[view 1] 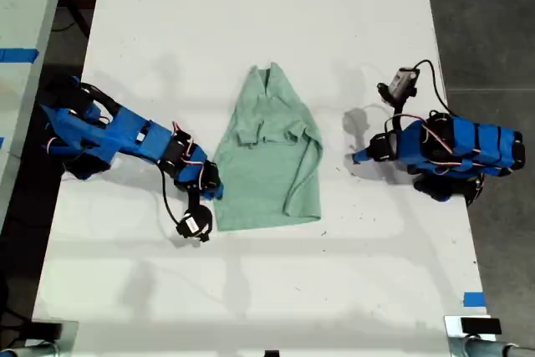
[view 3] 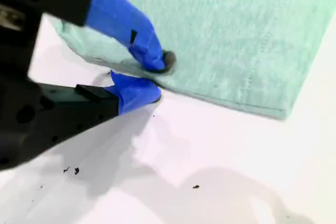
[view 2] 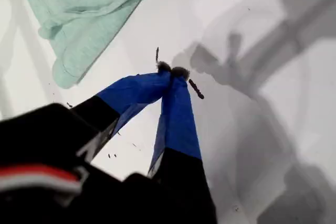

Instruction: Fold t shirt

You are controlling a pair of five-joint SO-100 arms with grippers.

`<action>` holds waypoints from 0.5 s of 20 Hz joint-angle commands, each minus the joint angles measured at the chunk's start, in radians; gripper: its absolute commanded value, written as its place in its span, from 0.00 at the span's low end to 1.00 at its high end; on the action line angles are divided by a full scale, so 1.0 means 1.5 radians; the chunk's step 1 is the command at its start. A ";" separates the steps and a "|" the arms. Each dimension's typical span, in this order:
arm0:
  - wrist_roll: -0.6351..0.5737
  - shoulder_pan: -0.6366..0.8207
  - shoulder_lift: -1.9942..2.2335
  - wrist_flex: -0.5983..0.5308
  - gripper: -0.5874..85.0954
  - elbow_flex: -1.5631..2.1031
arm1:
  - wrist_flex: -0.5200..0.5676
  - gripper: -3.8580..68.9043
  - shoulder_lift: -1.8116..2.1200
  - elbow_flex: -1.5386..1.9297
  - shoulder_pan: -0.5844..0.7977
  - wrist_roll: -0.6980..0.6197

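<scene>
Working across the exterior view from left to right, with the t shirt as the reference.

Reaching in from the exterior view's left of the t shirt with the blue arm carrying my second gripper. Setting that gripper right at the shirt's side edge, close to the wide hem. In the second wrist view, pinching the cloth edge with my second gripper: pressing the upper finger down on top of the mint-green fabric, placing the lower finger at table level just outside the edge, and trapping the cloth edge between the two tips.

Lying spread on the white table: the t shirt, wrinkled. Pointing its narrow collar end toward the exterior view's top and its wider hem toward the bottom. Folding inward already along the side away from my second gripper, forming a doubled strip.

Resting on the exterior view's right of the t shirt, apart from the cloth: the other blue arm with my first gripper. In the first wrist view, keeping the tips of my first gripper pressed together over bare table, gripping nothing, with the t shirt lying off to one side.
</scene>
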State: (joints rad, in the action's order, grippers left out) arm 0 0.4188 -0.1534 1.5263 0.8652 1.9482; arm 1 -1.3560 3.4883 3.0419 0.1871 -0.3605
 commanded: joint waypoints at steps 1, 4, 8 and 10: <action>0.002 0.009 0.022 0.002 0.01 -0.025 | -0.003 0.04 0.007 0.037 0.001 -0.008; 0.010 0.005 0.072 0.024 0.01 -0.025 | -0.003 0.04 0.007 0.037 0.001 -0.008; 0.001 0.017 0.175 0.046 0.01 -0.029 | -0.003 0.04 0.007 0.037 0.002 -0.008; -0.029 0.035 0.189 0.046 0.01 -0.054 | -0.003 0.04 0.007 0.037 0.003 -0.009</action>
State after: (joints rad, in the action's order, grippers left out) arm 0 0.4080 -0.1304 1.7365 0.9311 1.9466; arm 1 -1.3560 3.4883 3.0419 0.1871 -0.3605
